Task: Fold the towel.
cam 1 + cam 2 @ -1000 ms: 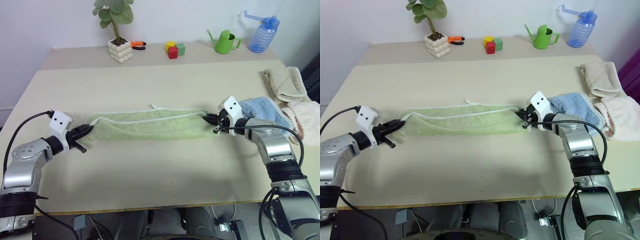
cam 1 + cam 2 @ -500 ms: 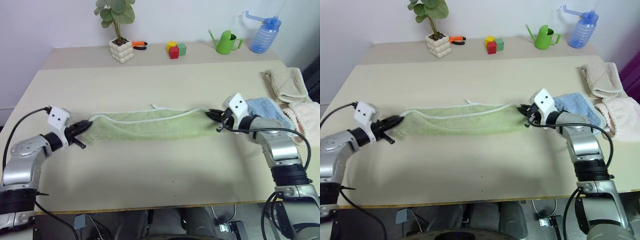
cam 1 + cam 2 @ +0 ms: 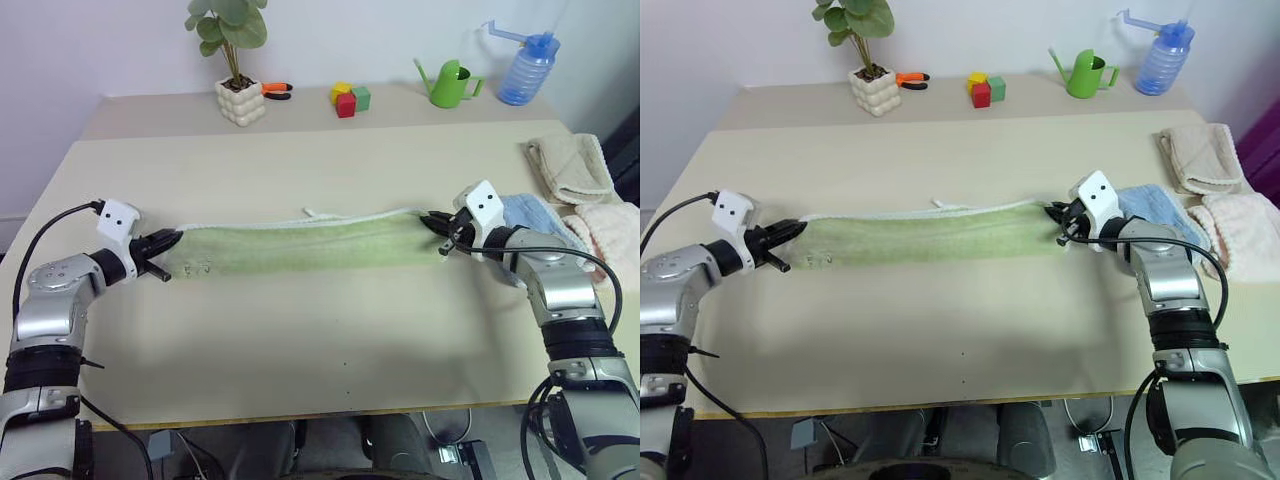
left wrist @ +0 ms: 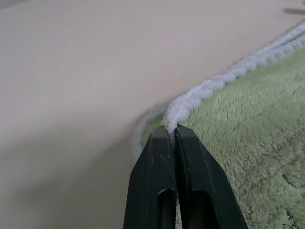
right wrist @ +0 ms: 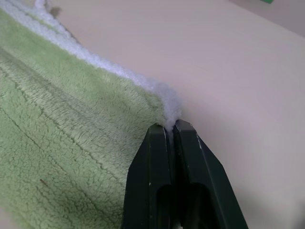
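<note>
Left gripper (image 3: pixel 172 240) pinched tight on the left end of the towel (image 3: pixel 300 248), black fingers (image 4: pixel 162 157) pressed together over the white edging at the corner. Further out to the left and a little further from the near table edge than a second ago, so that the slack at this end is gone. Towel now stretched in one long flat green band across the middle of the table (image 3: pixel 300 340), lifted a little at both ends; earlier lying with a loose fold showing along its top edge, now pulled straight, with a small dark mark visible near the left end. Small white loop poking up from the far edge near the middle, as before. Right gripper (image 3: pixel 432 221) clamped shut on the right end of the towel, fingers (image 5: pixel 164 152) closed over the white-edged corner, drawn further to the right and slightly up compared with the earlier picture. Blue towel (image 3: pixel 535 215) just behind the right gripper's wrist, more covered by the arm than before. Beige towel (image 3: pixel 572 165) and pink towel (image 3: pixel 610 225) at the right edge of the table, unmoved. Along the far side, left to right: potted plant (image 3: pixel 238 60), orange-handled tool (image 3: pixel 276 90), coloured blocks (image 3: pixel 350 98), green watering can (image 3: pixel 450 83), blue spray bottle (image 3: pixel 525 68), all where they were.
</note>
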You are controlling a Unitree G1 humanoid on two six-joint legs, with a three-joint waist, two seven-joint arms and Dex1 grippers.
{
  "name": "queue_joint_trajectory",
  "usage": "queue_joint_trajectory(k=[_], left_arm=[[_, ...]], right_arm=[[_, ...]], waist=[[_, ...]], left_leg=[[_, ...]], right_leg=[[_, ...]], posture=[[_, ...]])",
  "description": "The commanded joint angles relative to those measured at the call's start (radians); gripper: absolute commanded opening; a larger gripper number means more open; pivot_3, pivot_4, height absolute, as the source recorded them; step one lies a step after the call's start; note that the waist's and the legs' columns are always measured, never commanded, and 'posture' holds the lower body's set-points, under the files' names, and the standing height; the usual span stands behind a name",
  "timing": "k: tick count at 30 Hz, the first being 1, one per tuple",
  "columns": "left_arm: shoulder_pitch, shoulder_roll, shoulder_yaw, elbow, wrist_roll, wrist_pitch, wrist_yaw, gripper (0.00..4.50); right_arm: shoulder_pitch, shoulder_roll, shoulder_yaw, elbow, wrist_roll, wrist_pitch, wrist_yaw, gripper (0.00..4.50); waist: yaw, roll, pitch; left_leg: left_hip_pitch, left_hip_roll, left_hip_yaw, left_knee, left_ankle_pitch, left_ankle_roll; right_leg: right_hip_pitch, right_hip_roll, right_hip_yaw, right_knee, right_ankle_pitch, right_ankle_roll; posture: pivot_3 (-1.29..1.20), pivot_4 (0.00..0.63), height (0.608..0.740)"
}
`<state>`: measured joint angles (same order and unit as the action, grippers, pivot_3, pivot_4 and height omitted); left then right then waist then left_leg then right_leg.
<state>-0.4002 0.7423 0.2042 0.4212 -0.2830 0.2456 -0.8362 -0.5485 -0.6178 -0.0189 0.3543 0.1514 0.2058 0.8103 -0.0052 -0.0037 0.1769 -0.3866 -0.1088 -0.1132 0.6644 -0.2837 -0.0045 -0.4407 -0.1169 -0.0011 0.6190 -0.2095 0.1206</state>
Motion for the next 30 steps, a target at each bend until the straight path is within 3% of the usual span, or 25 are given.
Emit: queue_joint_trajectory(k=[1,8,12,16,26,30], left_arm=[[-0.038,-0.003,-0.002,0.047,0.017,-0.034,0.001,0.0],[-0.066,-0.022,-0.006,0.107,0.024,-0.03,0.011,0.0],[-0.049,-0.024,0.01,0.104,0.01,-0.009,0.013,1.36],[-0.005,-0.02,0.059,0.071,0.007,-0.019,0.079,3.46],[0.182,-0.06,0.238,-0.262,-0.16,0.132,0.167,3.46],[0.212,-0.105,0.158,-0.507,-0.184,0.162,0.174,3.46]], right_arm=[[-0.033,0.003,-0.008,0.027,-0.009,-0.04,-0.004,0.02],[-0.047,0.017,-0.004,0.057,-0.016,-0.055,-0.008,0.02],[-0.039,0.02,-0.008,0.045,-0.017,-0.05,-0.019,1.36],[-0.016,0.003,-0.055,-0.046,0.009,0.004,-0.068,3.39],[0.149,0.008,-0.309,-0.493,0.345,0.497,-0.161,3.39],[0.326,0.074,-0.425,-0.712,0.588,0.775,-0.249,3.39]], waist=[[-0.005,0.0,0.0],[-0.009,0.0,0.0],[-0.009,0.0,0.0],[-0.009,0.0,0.0],[-0.003,0.0,0.0],[0.013,-0.003,-0.002]], left_leg=[[0.0,0.0,0.0,0.0,0.0,0.0],[0.0,0.0,0.0,0.0,0.0,0.0],[0.0,0.0,0.0,0.0,0.0,0.0],[0.0,0.0,0.0,0.0,0.0,0.0],[-0.002,0.0,-0.001,0.0,-0.002,0.003],[-0.002,0.001,-0.003,0.0,-0.002,0.004]], right_leg=[[0.0,0.0,0.0,0.0,0.0,0.0],[0.0,0.0,0.0,0.0,0.0,0.0],[0.0,0.0,0.0,0.0,0.0,0.0],[-0.001,0.0,0.0,0.0,0.0,0.0],[-0.001,-0.001,0.001,0.001,0.0,0.0],[0.0,-0.001,0.0,-0.001,0.0,0.0]], posture=[[0.0,0.15,0.732],[0.0,0.15,0.732],[0.0,0.15,0.732],[0.0,0.15,0.732],[0.0,0.15,0.732],[0.0,0.15,0.732]])
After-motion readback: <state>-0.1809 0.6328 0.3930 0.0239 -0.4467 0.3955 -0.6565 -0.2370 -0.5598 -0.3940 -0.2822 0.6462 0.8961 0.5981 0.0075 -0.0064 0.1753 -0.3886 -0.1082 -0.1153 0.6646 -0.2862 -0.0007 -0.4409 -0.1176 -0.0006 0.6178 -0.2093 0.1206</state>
